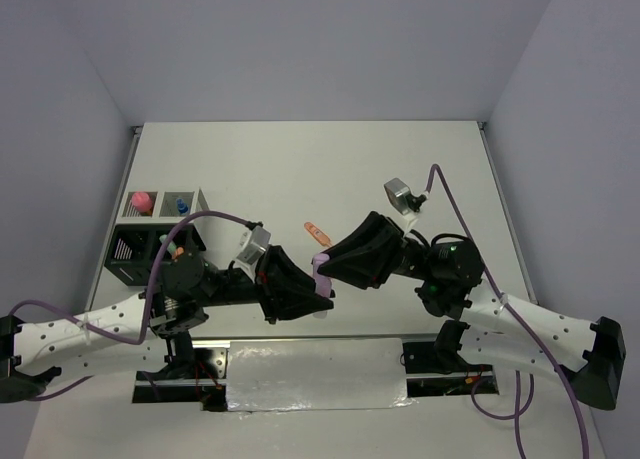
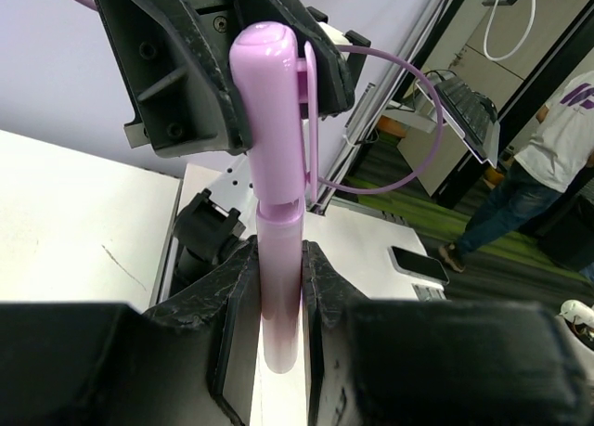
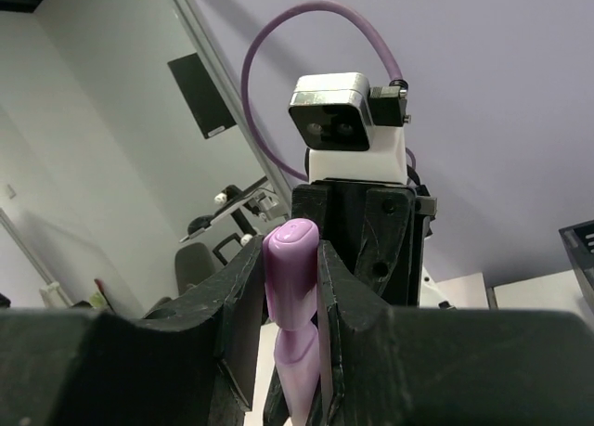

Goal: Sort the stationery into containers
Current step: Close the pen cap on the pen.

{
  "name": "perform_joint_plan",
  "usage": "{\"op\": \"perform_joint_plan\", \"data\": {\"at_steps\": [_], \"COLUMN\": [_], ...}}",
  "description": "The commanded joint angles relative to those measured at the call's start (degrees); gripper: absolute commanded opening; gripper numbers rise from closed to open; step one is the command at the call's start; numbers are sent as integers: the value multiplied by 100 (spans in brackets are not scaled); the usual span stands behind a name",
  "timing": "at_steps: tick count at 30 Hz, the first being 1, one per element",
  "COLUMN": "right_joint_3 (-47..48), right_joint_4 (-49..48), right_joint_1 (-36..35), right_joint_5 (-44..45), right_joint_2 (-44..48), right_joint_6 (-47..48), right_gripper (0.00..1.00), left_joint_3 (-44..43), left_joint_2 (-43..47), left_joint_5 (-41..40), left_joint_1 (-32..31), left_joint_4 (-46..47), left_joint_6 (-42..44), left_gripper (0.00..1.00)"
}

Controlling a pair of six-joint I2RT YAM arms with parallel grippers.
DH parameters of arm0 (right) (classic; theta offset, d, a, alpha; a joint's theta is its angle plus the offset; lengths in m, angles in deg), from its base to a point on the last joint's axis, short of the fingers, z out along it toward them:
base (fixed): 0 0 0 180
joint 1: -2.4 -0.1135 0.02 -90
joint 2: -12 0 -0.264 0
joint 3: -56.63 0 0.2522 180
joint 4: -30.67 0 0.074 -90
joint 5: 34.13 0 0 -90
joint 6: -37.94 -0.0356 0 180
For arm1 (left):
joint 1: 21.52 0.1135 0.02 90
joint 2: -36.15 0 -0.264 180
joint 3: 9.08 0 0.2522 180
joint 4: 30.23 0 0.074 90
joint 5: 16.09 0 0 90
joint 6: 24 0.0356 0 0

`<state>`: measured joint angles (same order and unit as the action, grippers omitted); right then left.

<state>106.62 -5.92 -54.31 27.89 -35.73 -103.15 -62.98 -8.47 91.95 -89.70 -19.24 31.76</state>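
A purple highlighter pen (image 1: 322,276) hangs in the air above the table's near middle, held at both ends. My left gripper (image 1: 319,299) is shut on its barrel; in the left wrist view the pen (image 2: 278,194) stands upright between that gripper's (image 2: 278,291) jaws. My right gripper (image 1: 322,263) is shut on the capped end; in the right wrist view the cap (image 3: 293,259) sits between that gripper's (image 3: 291,291) jaws. The organizer (image 1: 121,261) stands at the left, with two white and two black compartments. An orange pen (image 1: 315,232) lies on the table behind the grippers.
A pink-capped tube (image 1: 141,197) and a blue-capped bottle (image 1: 180,203) stand in the white compartments. Orange and green items (image 1: 176,247) show in a black compartment, partly hidden by the left arm. A foil-covered strip (image 1: 315,374) lies along the near edge.
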Motion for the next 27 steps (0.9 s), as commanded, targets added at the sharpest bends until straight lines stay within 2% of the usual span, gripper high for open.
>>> {"op": "perform_joint_plan", "data": {"at_steps": [1,13,15,19,21,22,27], "right_joint_3": [157,130,130,42,-37,-54,-55], "right_joint_4": [-344,-801,-722,-897,-985,-986,-951], "right_joint_1": [-77,-121,-165,-191,-209,-200,-235], "right_joint_5": [-189,-831,-787,-787,-796,-796,-831], "right_joint_2": [-9,-325,-325,-308,-264,-255,-220], "right_joint_6": [143,2,99,108,99,108,143], "right_gripper": [1,6,9,25,29,36,40], "left_joint_3": [-205,-178,-222,-319,-345,-345,-380], "left_joint_2": [120,296,296,322,358,392,349], "left_joint_5": [-55,-213,-222,-275,-301,-301,-354], "left_joint_1": [-28,-28,-28,-28,-28,-28,-28], "left_joint_4": [320,328,293,197,135,118,12], "left_joint_6": [207,339,374,462,523,567,620], "left_gripper": [0,0,0,0,0,0,0]}}
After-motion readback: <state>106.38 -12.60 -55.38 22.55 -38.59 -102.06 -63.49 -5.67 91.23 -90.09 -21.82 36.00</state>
